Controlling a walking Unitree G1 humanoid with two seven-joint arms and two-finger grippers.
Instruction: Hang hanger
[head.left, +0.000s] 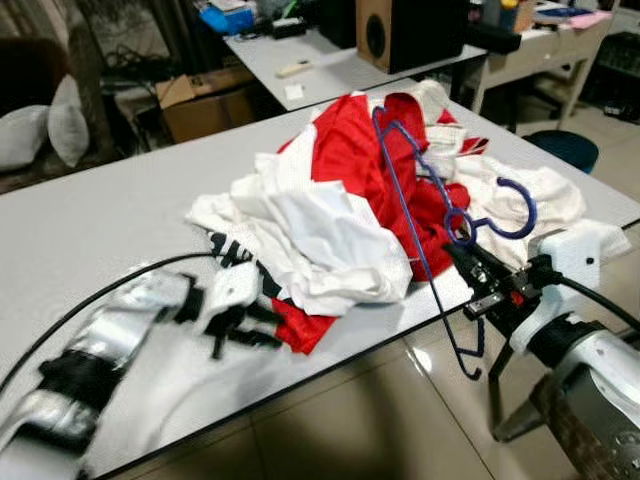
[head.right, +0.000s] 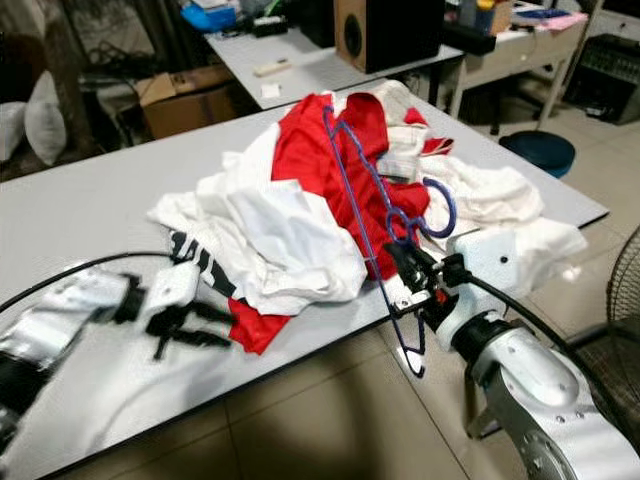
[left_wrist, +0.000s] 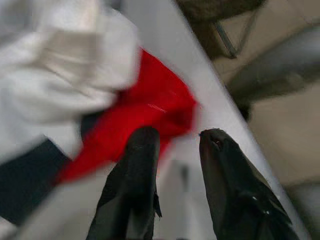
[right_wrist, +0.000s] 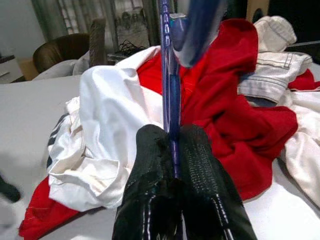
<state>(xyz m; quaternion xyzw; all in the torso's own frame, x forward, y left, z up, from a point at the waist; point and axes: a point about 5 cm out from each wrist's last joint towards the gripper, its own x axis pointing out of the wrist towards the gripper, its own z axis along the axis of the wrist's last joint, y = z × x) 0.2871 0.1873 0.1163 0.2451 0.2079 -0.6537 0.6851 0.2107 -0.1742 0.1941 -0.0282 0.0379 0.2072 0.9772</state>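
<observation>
While the heap of clothes (head.left: 370, 200) sprawls across the grey surface (head.left: 90, 220), the right tool (head.left: 462, 258) sits at the near right edge of that heap, its two black fingers (right_wrist: 200, 165) pinched tight on the blue hanger (head.left: 425, 215). That hanger leans over the clothes: its upper corner is held up in the air above the heap, one wire runs down past the edge of the surface toward the floor (head.left: 400, 420), and its hook (head.left: 510, 210) curls up just above the white fabric to the right of the heap's middle. From the right wrist view, the blue wire rises straight up out of the closed fingertips, red and white cloth behind it.

Over at the heap's near left corner, the left tool (head.left: 245, 325) hovers low above the surface, blurred, fingers spread apart with nothing between them. A red hem (left_wrist: 150, 105) and a crumpled white shirt (head.left: 320, 240) lie just ahead of its fingertips (left_wrist: 145, 140). Beyond the heap stands a second table (head.left: 340, 60) carrying a speaker (head.left: 385, 30).
</observation>
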